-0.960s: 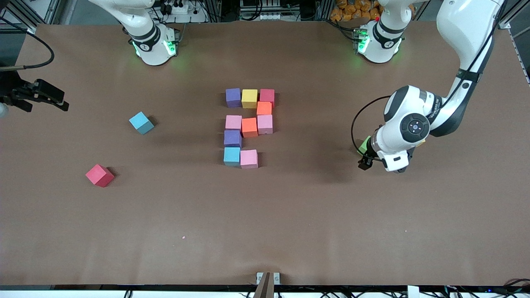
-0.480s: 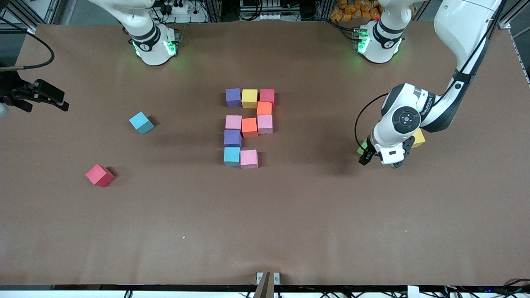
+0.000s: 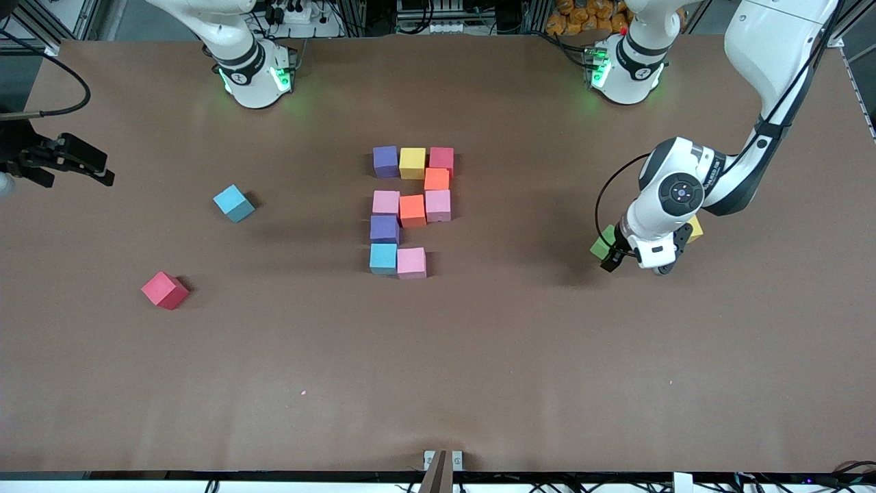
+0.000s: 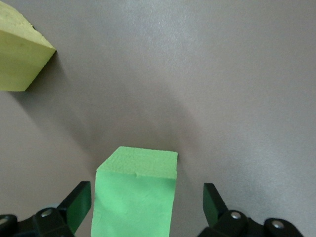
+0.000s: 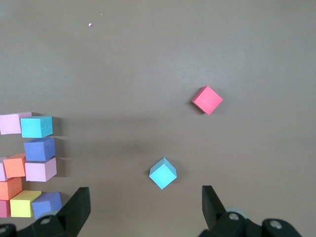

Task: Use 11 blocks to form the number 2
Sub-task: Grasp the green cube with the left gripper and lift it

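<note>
The left gripper (image 4: pixel 143 205) hangs low with its black fingers (image 4: pixel 75 201) spread wide either side of a small green foam cube (image 4: pixel 136 195), not gripping it, a yellow foam cube (image 4: pixel 19 59) nearby. The right gripper (image 3: pixel 72 164), also spread wide, waits over its end of the brown table (image 3: pixel 479 356). The unfinished number 2 of mixed-colour cubes (image 3: pixel 410 209) sits mid-table.

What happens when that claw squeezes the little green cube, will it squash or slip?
The green cube looks like matte foam, so it would probably dent slightly rather than slip. Its flat faces suit the left claw's open fingers either side. Being small foam, it is likely very light.
</note>
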Robot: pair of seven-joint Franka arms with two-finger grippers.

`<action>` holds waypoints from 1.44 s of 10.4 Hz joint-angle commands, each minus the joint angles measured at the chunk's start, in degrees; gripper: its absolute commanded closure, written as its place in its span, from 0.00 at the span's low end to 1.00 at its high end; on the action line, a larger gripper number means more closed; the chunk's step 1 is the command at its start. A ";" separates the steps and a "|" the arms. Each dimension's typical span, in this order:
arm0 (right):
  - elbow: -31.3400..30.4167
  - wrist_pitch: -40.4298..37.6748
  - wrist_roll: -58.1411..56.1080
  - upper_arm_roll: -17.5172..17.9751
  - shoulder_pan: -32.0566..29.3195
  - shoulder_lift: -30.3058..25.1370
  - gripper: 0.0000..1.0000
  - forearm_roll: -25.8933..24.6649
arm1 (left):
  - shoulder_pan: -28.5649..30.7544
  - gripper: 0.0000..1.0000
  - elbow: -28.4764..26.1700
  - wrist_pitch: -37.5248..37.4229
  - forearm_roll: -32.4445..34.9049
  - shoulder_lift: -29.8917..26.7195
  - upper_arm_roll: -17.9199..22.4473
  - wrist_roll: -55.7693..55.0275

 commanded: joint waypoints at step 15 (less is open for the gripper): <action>0.14 0.35 0.86 -0.08 0.58 0.13 0.00 0.82 | -3.70 0.65 10.63 2.45 1.21 3.77 -3.95 -17.87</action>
